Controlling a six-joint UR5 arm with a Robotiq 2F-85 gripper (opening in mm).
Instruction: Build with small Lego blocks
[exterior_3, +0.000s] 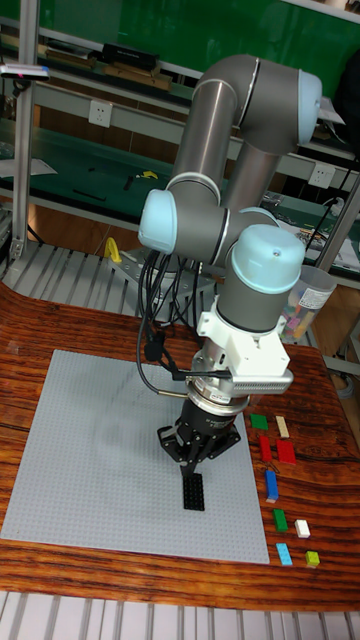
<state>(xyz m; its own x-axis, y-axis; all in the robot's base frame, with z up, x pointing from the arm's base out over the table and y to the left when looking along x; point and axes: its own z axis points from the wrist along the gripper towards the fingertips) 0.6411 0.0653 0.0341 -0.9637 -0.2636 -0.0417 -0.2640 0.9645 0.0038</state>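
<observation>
A black brick (193, 490) on the grey baseplate (90, 450) is at the tip of the gripper (195, 468); coloured bricks (277, 460) are scattered right.

Wide bare grey baseplate (90, 450) to my left, black brick (193, 491) just under my gripper (197, 462), loose coloured bricks (277, 470) crowding the right edge

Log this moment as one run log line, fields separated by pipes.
gripper over black Lego piece, contact unclear | piece on gray baseplate | loose colored bricks waiting right of baseplate
</observation>
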